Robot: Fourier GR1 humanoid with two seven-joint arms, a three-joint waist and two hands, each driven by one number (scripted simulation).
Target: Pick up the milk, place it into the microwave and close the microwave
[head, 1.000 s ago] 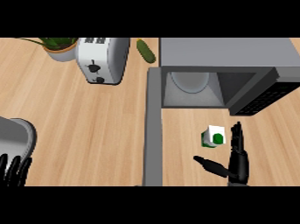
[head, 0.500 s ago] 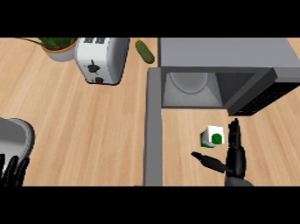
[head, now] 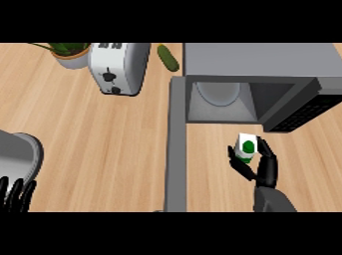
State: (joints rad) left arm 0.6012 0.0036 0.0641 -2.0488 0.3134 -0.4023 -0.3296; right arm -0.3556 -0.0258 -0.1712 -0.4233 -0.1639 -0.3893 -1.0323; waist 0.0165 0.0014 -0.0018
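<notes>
My right robot hand (head: 263, 168) is closed on the milk carton (head: 247, 146): the thumb sits against the carton's left side and the fingers (head: 267, 155) curl along its right side. The carton is white with a green dot on top. It is outside the microwave (head: 261, 60), just in front of the open cavity and a little to the right of its middle. I cannot tell whether the carton rests on the counter (head: 92, 139) or is lifted off it.

The microwave stands open, its grey door swung out towards me at the left of the cavity. Inside the cavity lies a round glass turntable plate (head: 219, 92).

The door, seen as a grey strip (head: 176, 149), runs from the microwave's left front corner towards me. Just left of the microwave's far corner lies a cucumber (head: 167, 57), then a white toaster (head: 118, 67), and beyond that a potted plant (head: 69, 52).

My left robot hand (head: 8, 194) rests open, fingers up, far to the left of the microwave at the view's lower edge.
</notes>
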